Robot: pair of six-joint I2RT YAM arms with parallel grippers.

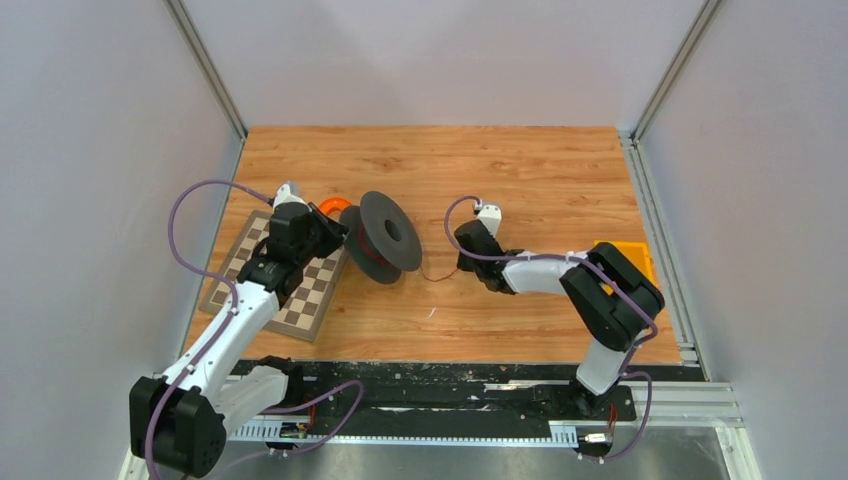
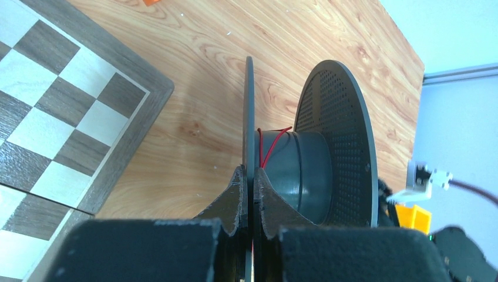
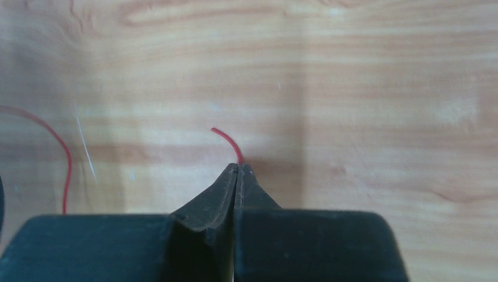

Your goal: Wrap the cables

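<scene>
- The left gripper (image 2: 249,179) is pressed together on the thin near flange of the black spool (image 2: 305,170), which stands on edge right at its fingertips.
- Red wire (image 2: 271,143) crosses the spool's hub, just past those tips.
- The right gripper (image 3: 238,171) pinches the wire near its free end; a short curl pokes out beyond it.
- A chessboard (image 1: 275,275) lies below the left gripper.

Top camera looks down; wrist cameras hug the shared tabletop (image 1: 520,170)
</scene>
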